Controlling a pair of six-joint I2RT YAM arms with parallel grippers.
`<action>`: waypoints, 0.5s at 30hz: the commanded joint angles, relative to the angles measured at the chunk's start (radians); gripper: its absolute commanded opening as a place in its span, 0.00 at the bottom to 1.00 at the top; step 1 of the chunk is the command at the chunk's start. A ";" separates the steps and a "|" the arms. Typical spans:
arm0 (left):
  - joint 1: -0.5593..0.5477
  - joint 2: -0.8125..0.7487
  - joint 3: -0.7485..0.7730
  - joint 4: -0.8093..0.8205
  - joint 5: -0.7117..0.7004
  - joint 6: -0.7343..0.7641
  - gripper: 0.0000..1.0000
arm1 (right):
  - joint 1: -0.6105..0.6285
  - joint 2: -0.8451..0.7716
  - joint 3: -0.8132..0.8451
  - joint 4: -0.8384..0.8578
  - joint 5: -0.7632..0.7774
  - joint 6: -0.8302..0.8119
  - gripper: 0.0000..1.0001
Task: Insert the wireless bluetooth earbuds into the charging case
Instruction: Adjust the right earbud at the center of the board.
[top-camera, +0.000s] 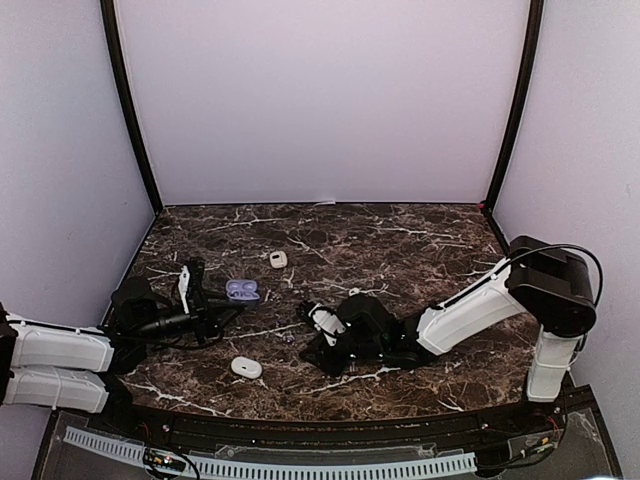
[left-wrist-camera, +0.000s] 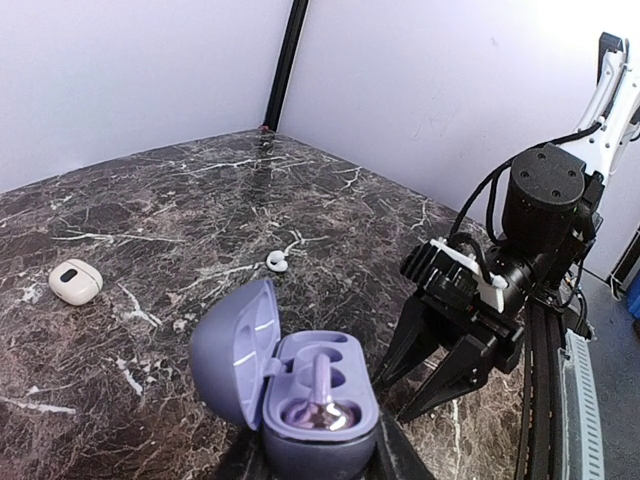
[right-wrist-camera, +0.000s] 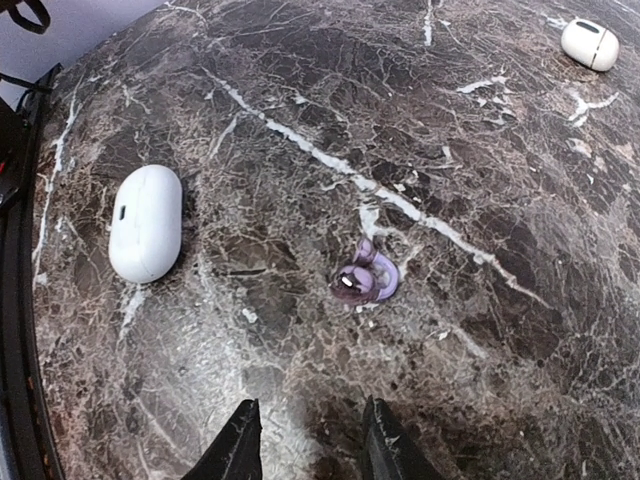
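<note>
An open purple charging case (left-wrist-camera: 300, 400) sits between my left gripper's jaws (left-wrist-camera: 320, 458), lid tilted back to the left. One purple earbud (left-wrist-camera: 322, 412) lies in its near socket. The case also shows in the top view (top-camera: 243, 291), with the left gripper (top-camera: 230, 298) shut on it. A second purple earbud (right-wrist-camera: 365, 278) lies loose on the marble, just ahead of my right gripper (right-wrist-camera: 305, 440), which is open and empty low over the table. That earbud (top-camera: 288, 337) is left of the right gripper (top-camera: 308, 322). A tiny white earbud (left-wrist-camera: 276, 262) lies farther back.
A white oval case (right-wrist-camera: 146, 222) lies near the front edge, also in the top view (top-camera: 246, 367). A smaller white case (top-camera: 278, 259) lies farther back, also in both wrist views (left-wrist-camera: 75, 281) (right-wrist-camera: 590, 44). The right gripper (left-wrist-camera: 400, 395) stands close to the purple case.
</note>
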 joint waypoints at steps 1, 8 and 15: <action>0.010 -0.027 -0.021 -0.013 -0.023 -0.010 0.19 | 0.009 0.052 0.071 0.028 0.060 -0.055 0.35; 0.009 -0.013 -0.019 0.002 -0.011 -0.015 0.19 | 0.001 0.107 0.156 -0.015 0.150 -0.007 0.29; 0.011 -0.009 -0.016 0.003 -0.007 -0.016 0.19 | -0.021 0.155 0.220 -0.060 0.143 0.079 0.25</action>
